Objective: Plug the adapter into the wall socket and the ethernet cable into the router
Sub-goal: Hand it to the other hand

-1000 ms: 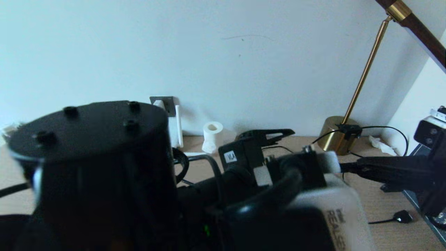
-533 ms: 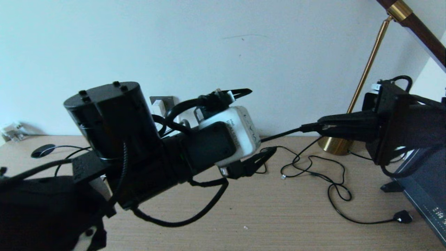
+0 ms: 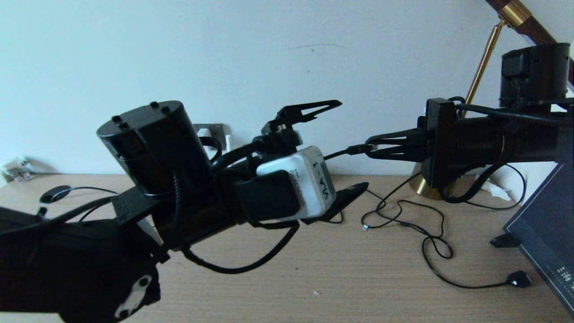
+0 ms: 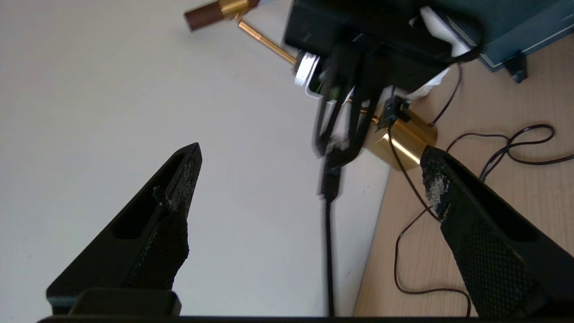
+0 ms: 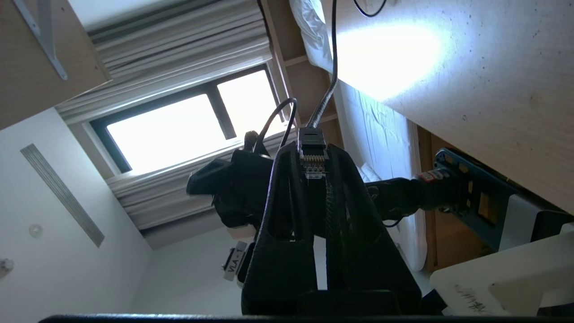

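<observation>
The right gripper (image 3: pixel 374 147) is clenched on the plug of the ethernet cable (image 5: pixel 312 158), held in the air at three o'clock in the head view. The cable runs from its fingertips toward nine o'clock. Facing it, the left gripper (image 3: pixel 343 148) stands spread wide and holds nothing. At ten o'clock behind the left arm, the wall socket (image 3: pixel 218 132) shows, the adapter (image 3: pixel 204 133) on it.

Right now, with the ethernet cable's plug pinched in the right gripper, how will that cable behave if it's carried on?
Likely somewhat stiff: the ethernet cable stands out from the right gripper, sagging only slightly. Probably light, since the fingertips alone hold its plug. The plug looks rigid, so it may twist in the pinch if the cable tugs.
</observation>
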Robot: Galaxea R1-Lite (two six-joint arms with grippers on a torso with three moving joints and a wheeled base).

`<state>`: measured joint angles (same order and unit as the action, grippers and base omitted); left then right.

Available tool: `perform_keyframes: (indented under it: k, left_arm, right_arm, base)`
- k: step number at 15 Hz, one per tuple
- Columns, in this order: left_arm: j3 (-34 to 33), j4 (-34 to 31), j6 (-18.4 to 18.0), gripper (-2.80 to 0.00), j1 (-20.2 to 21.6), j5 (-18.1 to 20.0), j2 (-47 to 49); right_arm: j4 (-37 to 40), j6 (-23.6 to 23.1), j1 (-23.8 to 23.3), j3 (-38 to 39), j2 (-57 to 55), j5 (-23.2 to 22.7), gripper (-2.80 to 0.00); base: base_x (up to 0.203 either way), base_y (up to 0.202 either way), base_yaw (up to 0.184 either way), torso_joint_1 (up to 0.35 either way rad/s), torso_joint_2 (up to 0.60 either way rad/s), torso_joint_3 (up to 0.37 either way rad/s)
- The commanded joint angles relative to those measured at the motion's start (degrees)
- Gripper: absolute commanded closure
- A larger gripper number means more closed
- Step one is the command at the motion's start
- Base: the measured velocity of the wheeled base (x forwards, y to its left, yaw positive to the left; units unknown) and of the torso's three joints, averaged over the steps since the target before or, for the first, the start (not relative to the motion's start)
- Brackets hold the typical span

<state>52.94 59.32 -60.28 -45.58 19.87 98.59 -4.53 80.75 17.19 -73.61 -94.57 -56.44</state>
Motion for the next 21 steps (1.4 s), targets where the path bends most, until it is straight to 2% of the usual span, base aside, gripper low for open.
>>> perform_keyframes:
  k: [1, 5, 14, 21]
  left_arm:
    - [-0.12, 0.36, -0.43, -2.8, 0.05, 0.4, -0.44]
    - [0.05, 0.27, -0.72, -2.8, -0.56, 1.65, -0.94]
    - [0.14, 0.62, -1.69, -2.8, -0.03, 1.75, -0.41]
    - [0.49, 0.62, -2.12, -2.8, -0.32, 1.67, -0.41]
  right_arm:
    - [1.06, 0.47, 0.2, -1.64, -0.85, -0.33, 0.0]
    - [8.45, 0.23, 0.12, -6.42, -0.36, -1.08, 0.0]
    - [10.51, 0.46, 0.13, -8.01, 1.46, -3.74, 0.0]
    - [13.4, 0.46, 1.57, -7.87, 3.34, -3.94, 0.0]
  base:
    - [0.0, 0.0, 0.0, 0.0, 0.0, 0.0]
    - [0.0, 0.0, 0.0, 0.0, 0.0, 0.0]
    - [0.0, 0.0, 0.0, 0.0, 0.0, 0.0]
    - [0.0, 0.0, 0.0, 0.0, 0.0, 0.0]
